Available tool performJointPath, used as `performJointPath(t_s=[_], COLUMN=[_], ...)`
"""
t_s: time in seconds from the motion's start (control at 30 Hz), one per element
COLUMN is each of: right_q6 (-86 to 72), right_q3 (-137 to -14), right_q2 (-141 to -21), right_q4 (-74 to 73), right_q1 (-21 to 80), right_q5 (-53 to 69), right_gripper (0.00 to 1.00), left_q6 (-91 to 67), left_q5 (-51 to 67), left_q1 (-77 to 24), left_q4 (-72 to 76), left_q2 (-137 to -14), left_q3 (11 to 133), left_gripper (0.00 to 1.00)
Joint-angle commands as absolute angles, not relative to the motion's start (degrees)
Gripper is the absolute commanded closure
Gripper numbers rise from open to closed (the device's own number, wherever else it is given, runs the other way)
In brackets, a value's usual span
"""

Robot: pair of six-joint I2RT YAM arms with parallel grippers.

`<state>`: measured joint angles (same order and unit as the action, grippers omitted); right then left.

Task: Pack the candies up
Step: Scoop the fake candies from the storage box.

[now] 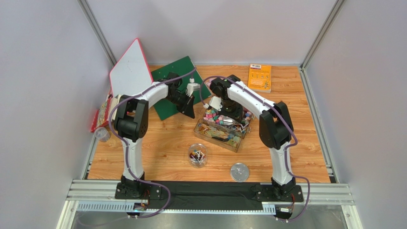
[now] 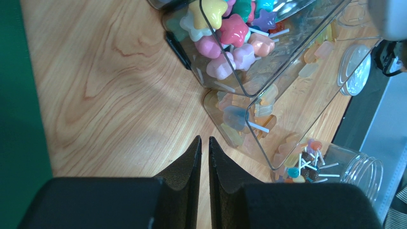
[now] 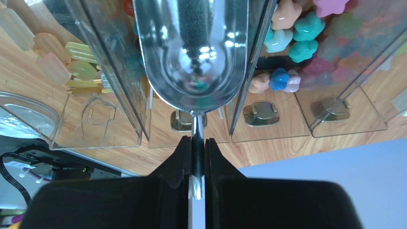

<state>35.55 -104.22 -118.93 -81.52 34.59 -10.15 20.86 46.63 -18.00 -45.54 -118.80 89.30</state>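
A clear compartment box [image 1: 238, 141] in the middle of the table holds many multicoloured candies [image 1: 213, 117]; they also show in the left wrist view [image 2: 234, 36] and the right wrist view [image 3: 296, 33]. A small open clear jar [image 1: 198, 154] in front of the box holds a few stick candies [image 2: 305, 169]. My right gripper [image 3: 198, 141] is shut on the thin handle of a metal scoop [image 3: 193, 52], whose bowl lies in a box compartment and looks empty. My left gripper [image 2: 204, 139] is shut and empty, above bare wood just left of the box.
The jar's round lid [image 1: 239, 171] lies to the jar's right. An orange booklet [image 1: 260, 78] lies at the back right. A green mat [image 1: 165, 107] and a red-edged white board [image 1: 130, 71] are at the back left. A small jar [image 1: 101, 134] stands at the left edge.
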Motion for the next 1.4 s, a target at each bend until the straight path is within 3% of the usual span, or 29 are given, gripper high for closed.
performJointPath(t_s=[0.0, 0.3, 0.67, 1.07, 1.37], right_q6=[31.7, 26.9, 20.4, 18.8, 19.0], right_q3=[-108.3, -112.9, -107.0, -115.9, -115.2], right_q2=[-122.6, -125.2, -124.7, -128.7, -131.0], right_q4=[-89.4, -88.1, -88.9, -88.8, -86.6], right_q1=[34.8, 34.9, 34.7, 35.6, 35.6], right_q5=[-10.8, -8.6, -1.8, 2.0, 2.6], right_gripper=[1.0, 1.0, 1.0, 1.0, 1.0], left_q6=[20.1, 15.8, 10.4, 9.5, 9.5], left_q5=[51.0, 54.3, 56.6, 56.8, 56.5], left_q1=[-19.2, -19.6, -20.1, -21.6, -22.8], left_q4=[-43.9, -39.8, -35.6, -34.1, -34.7], left_q2=[-119.9, -121.0, -121.6, -121.2, -121.0], left_q3=[89.1, 87.5, 86.7, 85.1, 85.5], left_gripper=[0.85, 0.85, 0.86, 0.87, 0.87])
